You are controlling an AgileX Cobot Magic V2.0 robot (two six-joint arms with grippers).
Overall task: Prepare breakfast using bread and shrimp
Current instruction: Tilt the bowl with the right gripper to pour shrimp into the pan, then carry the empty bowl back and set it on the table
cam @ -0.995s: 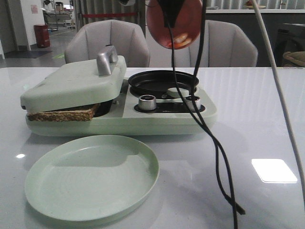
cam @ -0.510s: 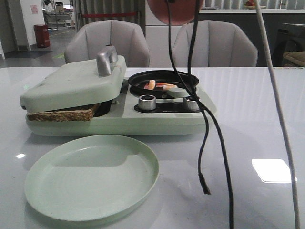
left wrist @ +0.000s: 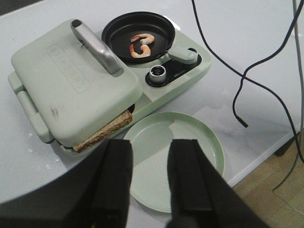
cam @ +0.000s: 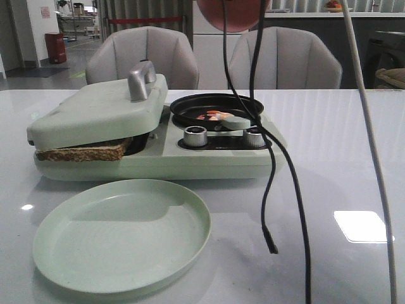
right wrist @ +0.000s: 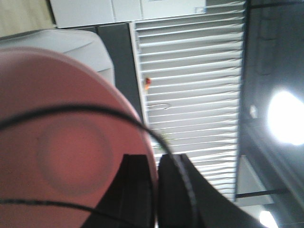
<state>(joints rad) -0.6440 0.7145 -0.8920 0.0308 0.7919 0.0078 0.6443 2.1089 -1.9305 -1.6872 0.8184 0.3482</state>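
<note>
**A:** Status on the shrimp?

**B:** I see the pink-orange curled shrimp (left wrist: 141,45) lying in the round black frying pan (left wrist: 138,32) on the pale green breakfast-maker appliance (cam: 158,152). Two pieces clear in the left wrist view, touching each other near the pan's middle. Front view shows them too (cam: 214,116), partly behind the pan rim.

**A:** Bread?

**B:** A brown-crusted wheat bread slice (cam: 82,152) is clamped under the appliance's pale green hinged lid (cam: 101,111), crust edge sticking out at the front. I can't tell how many slices are under there. Lid sits slightly tilted on it, grey metal handle (cam: 140,80) on top.

**A:** Claws?

**B:** Left claw (left wrist: 149,180) is spread, nothing between the fingers, hanging above the worktop (cam: 342,158) over the round pale green plate (cam: 120,234). Plate is bare, just in front of the appliance. Right claw (right wrist: 156,190) is pinching the rim of the round pink bowl (right wrist: 61,156). Bowl is high above the pan, only its lower edge shows at the top of the front view (cam: 233,16).

**A:** Anything else?

**B:** Black cables (cam: 278,183) dangle in front of the appliance, one loose end hanging over the worktop. Two silver knobs (cam: 195,135) sit on the black panel just in front of the pan.
</note>
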